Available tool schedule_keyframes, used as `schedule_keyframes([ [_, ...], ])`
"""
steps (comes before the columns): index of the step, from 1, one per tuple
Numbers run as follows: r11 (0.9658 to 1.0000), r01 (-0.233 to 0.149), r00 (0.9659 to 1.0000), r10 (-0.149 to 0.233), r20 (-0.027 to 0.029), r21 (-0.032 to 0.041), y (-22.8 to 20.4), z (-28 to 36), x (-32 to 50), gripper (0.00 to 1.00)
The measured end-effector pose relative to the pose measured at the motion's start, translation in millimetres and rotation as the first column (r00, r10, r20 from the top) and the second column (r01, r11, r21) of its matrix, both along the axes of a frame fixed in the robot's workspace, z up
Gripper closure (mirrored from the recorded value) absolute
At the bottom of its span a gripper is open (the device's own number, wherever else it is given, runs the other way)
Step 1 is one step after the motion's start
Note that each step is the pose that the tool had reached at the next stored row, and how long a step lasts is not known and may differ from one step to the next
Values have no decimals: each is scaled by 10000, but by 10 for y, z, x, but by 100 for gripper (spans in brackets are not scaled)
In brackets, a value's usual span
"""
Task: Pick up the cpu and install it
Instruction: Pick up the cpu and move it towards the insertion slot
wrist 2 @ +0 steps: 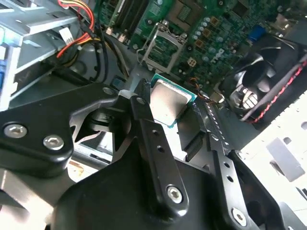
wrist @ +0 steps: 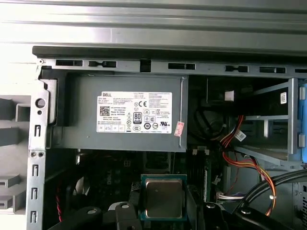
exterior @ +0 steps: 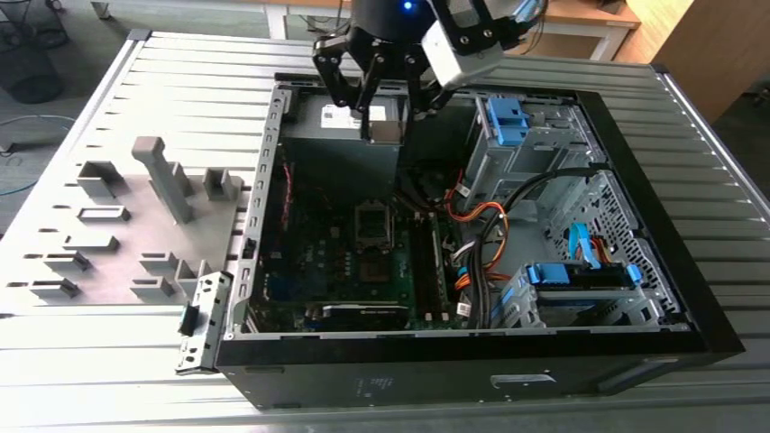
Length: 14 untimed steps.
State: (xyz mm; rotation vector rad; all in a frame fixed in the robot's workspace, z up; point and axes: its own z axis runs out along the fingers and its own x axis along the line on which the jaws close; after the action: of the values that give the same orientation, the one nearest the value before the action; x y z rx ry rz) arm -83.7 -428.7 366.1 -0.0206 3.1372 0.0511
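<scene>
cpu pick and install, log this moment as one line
gripper: shut on cpu | place: over computer case, by power supply | socket: cpu not yet in it

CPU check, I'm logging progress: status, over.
Black gripper shut on small square silver-topped cpu. Held above open black computer case. Motherboard socket bare, nothing seen blocking it.

I get bright even light; ribbed tabletop (exterior: pixel 108 379) glares near white; computer case (exterior: pixel 481 356) interior sits shadowed; cpu (wrist: pixel 163 198) top shows dull sheen.
</scene>
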Motion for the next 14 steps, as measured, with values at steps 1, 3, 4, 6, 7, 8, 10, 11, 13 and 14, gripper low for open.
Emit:
schedule_keyframes([
  [1, 10000, 0, 10000, 0, 0, -1, 0, 0, 18, 53],
  [3, 10000, 0, 10000, 0, 0, -1, -1, 0, 38, 53],
  [4, 10000, 0, 10000, 0, 0, 0, 0, -1, 47, 53],
  [6, 10000, 0, 10000, 0, -1, -2, 0, 0, 61, 53],
  [7, 10000, 0, 10000, 0, 0, -1, 0, -1, 63, 53],
  [8, 10000, 1, 10000, -1, 0, 0, 0, -1, 63, 53],
  [10, 10000, 2, 10000, -2, 0, -1, 0, -1, 64, 53],
  [11, 10000, 0, 10000, 0, 0, -1, 0, -1, 65, 53],
  [13, 10000, 0, 10000, 0, 0, -5, -4, -1, 65, 53],
  [14, 10000, -1, 10000, 1, 0, -10, -14, -1, 66, 53],
])
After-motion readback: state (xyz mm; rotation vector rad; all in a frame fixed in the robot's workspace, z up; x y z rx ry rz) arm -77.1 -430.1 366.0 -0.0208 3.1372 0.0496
